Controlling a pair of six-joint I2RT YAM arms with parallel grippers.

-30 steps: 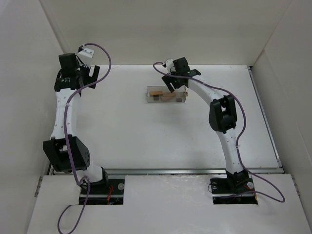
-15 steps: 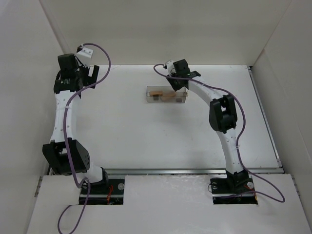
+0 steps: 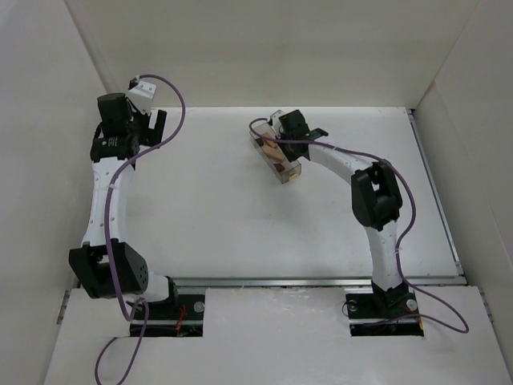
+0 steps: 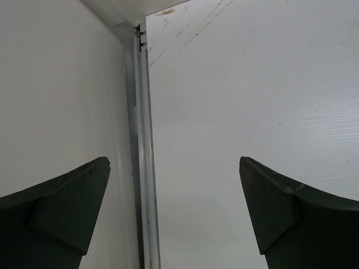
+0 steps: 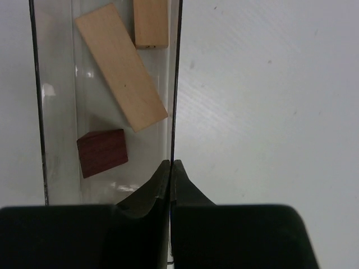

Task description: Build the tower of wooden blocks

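At the far left, the left arm reaches toward the back corner of the table (image 3: 224, 216). The left gripper (image 4: 174, 163) is released, its two dark fingers spread wide with nothing between them. Its wrist camera shows only the white side wall (image 4: 61, 84), a thin metal rail (image 4: 143, 168) and bare table surface.

Moving right to the back middle of the table, we find a clear box (image 5: 56, 67) lying on a diagonal in the overhead view. All the wooden pieces we can see are inside it. In the right wrist view a tan flat bar (image 5: 120, 67) lies slanted across the box floor. A short tan post (image 5: 150, 22) sits just beyond it against the right wall. One dark reddish-brown cube (image 5: 102, 152) rests nearer the camera, just beside the bar's near corner. We cannot tell whether more cubes are hidden under the fingers.

Further right, the right arm stretches from its base at the near edge to the box. The right gripper (image 5: 170, 165) is clenched, its fingertips pinching the thin right-hand wall of the box, one inside and one outside. It holds the box, not a block.

We judge the task barely begun. No piece is stacked on another and nothing stands on the table as a tower. The pieces have yet to come out of the box, and the post, bar and cubes have yet to be assembled.
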